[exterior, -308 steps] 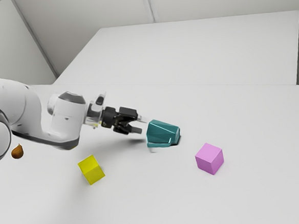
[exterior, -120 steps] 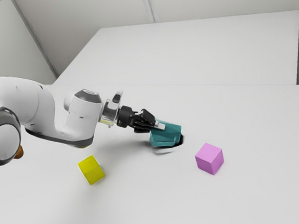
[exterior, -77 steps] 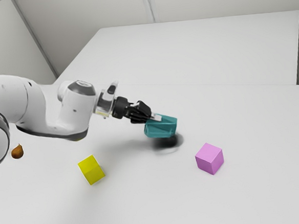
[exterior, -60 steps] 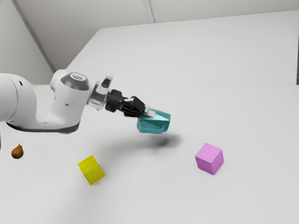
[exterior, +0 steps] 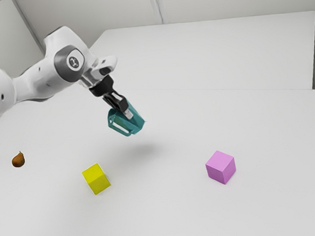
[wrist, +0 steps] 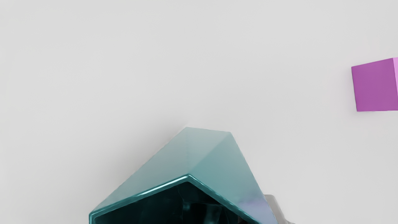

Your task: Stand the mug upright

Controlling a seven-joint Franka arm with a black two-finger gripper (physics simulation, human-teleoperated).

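Note:
My gripper [exterior: 125, 110] points down at a slant in the exterior view, shut on the teal mug [exterior: 135, 123]. The mug hangs above the table, tilted, its handle on the exterior view's left and its shadow below it. In the wrist view the faceted mug [wrist: 217, 155] has its dark opening facing the camera. A grey fingertip of the gripper [wrist: 275, 210] shows beside the mug's wall; the other finger is hidden there.
On the white table [exterior: 169, 209] a yellow cube [exterior: 96, 179] stands near the mug's shadow. A pink cube [exterior: 221, 167] is farther toward the exterior view's right, and a brown pear [exterior: 18, 159] lies toward its left.
My hand closed on the mug, lifted it off the table and carried it toward the exterior view's left. The hand has tipped to point more downward, turning the mug with it.

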